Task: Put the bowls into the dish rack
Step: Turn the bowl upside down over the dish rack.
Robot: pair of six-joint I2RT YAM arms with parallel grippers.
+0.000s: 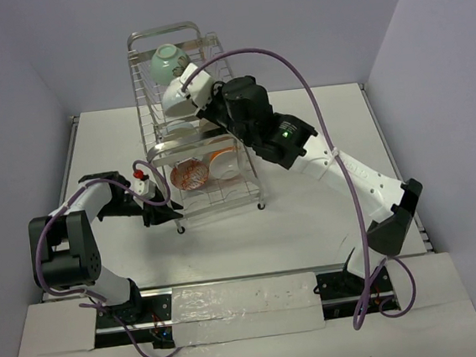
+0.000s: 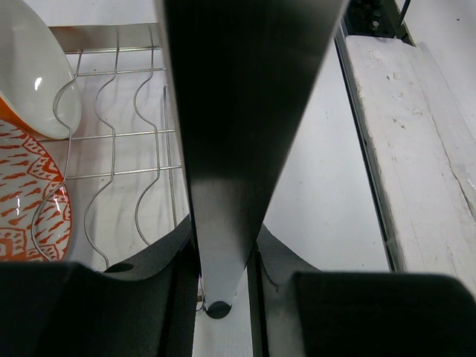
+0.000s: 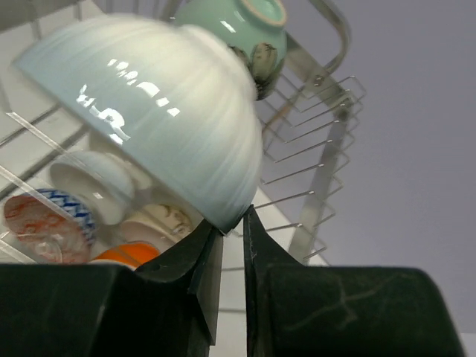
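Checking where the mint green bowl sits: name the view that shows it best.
Top external: the mint green bowl shows nearly whole, in the upper tier of the dish rack. Right wrist shows it closer but cropped and partly behind the white bowl. Left wrist does not show it.

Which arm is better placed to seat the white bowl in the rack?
Right. The right tool meets the white bowl on the dish rack, upper tier; the left tool is clamped on its post.
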